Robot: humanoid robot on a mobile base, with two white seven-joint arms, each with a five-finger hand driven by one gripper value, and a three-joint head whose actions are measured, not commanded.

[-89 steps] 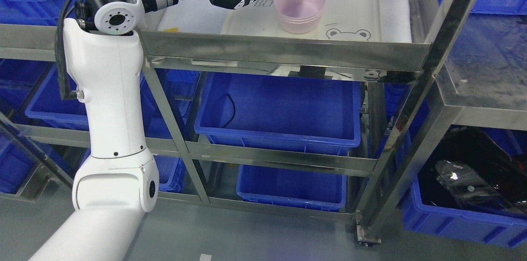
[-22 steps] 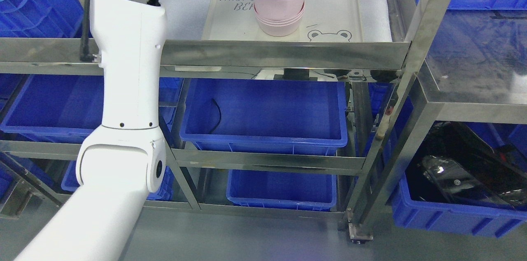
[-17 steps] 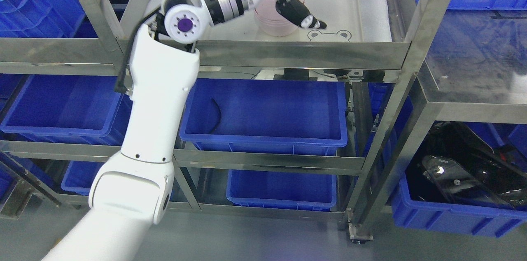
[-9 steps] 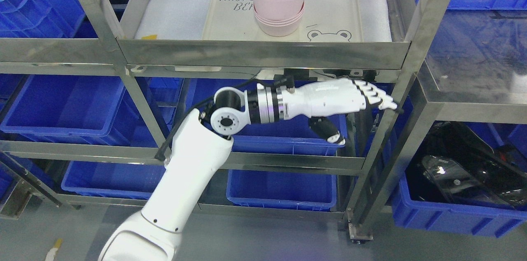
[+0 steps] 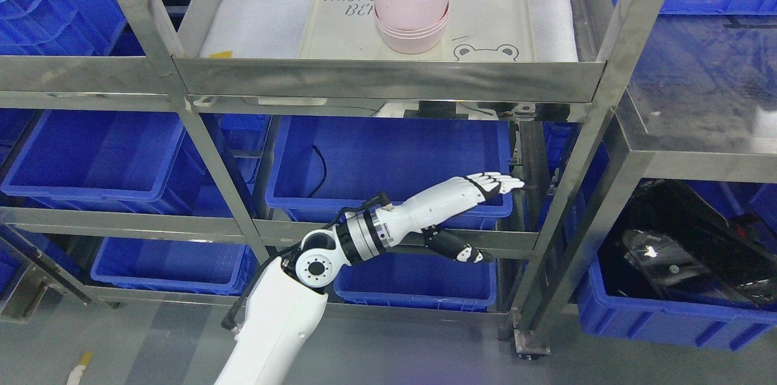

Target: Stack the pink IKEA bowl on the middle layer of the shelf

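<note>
I see the white left hand (image 5: 467, 190) with fingers (image 5: 495, 181) stretched out flat, side by side, holding nothing, low by a big blue plastic bin (image 5: 388, 169). Up at twelve o'clock, the stacked pink plastic bowls (image 5: 411, 16) sit on a cream plastic tray (image 5: 491, 14).

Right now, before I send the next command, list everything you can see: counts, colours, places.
pink bowls: one nested stack, exact count unclear, pink, on the tray.
tray: one, cream with frog drawing, on the shelf layer, upper centre.
shelf: one, steel frame, filling the view.
blue bins: several, blue, on lower layers and at both sides.
black cable: one, inside the centre bin.
black object: one, glossy, in the lower-right bin.
left hand: one, white and black, open, empty, below the tray layer.
</note>
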